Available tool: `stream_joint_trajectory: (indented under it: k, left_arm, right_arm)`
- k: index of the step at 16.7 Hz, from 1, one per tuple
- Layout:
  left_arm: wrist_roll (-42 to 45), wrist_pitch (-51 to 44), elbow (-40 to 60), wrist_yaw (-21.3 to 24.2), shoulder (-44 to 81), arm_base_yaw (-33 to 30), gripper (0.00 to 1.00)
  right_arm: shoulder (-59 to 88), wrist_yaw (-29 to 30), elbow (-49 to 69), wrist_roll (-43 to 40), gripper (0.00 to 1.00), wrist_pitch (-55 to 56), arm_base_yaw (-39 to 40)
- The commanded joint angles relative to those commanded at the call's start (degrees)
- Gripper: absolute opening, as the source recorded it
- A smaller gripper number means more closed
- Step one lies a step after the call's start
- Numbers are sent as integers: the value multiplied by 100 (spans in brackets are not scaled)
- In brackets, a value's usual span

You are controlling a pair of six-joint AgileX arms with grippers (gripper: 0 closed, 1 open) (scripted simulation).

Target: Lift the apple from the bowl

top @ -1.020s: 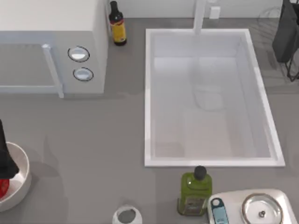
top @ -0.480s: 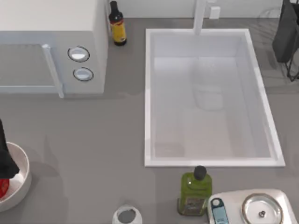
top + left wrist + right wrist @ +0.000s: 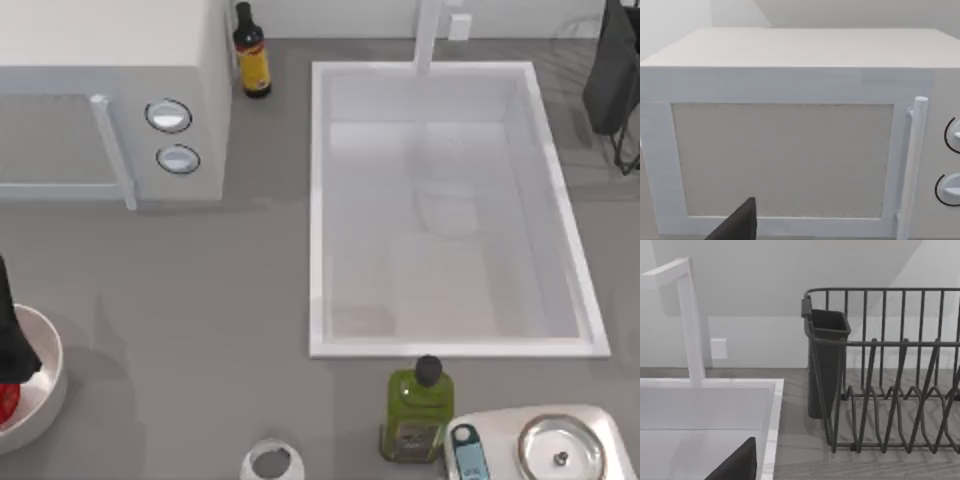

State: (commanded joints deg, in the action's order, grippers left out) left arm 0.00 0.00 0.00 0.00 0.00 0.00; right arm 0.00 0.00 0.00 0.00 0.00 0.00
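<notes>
At the top view's left edge, my left arm's dark gripper (image 3: 12,345) hangs over the wide round white bowl (image 3: 52,350), above the small glossy red apple (image 3: 8,402) lying inside at the frame's border. I cannot tell whether its fingers are spread or closed.

I judge the grasp best made straight down, centred on the fruit, then raised vertically past the thick rim. Room is ample: the big white sink basin (image 3: 318,200) sits well apart to the right, the white microwave (image 3: 100,100) stands behind, and bare grey counter (image 3: 200,290) lies between. My right arm is parked out of the top view, back from the sink's right edge and the dark wire dish rack (image 3: 890,370).
</notes>
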Motion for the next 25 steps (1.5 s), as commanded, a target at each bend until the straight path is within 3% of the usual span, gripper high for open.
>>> stream_joint_trajectory:
  k: [4, 7, 19, 25]
  left_arm:
    - [21, -192, 172, 0, 197, 18, 100]
    - [90, -865, 742, 0, 935, 76, 100]
    - [519, -5132, 4290, 1, 6606, 437, 100]
    - [626, -6192, 5176, 1, 7962, 528, 100]
  right_arm:
    - [0, 0, 0, 0, 100, 0, 0]
    - [0, 0, 0, 0, 100, 0, 0]
    - [0, 0, 0, 0, 100, 0, 0]
    - [0, 0, 0, 0, 100, 0, 0]
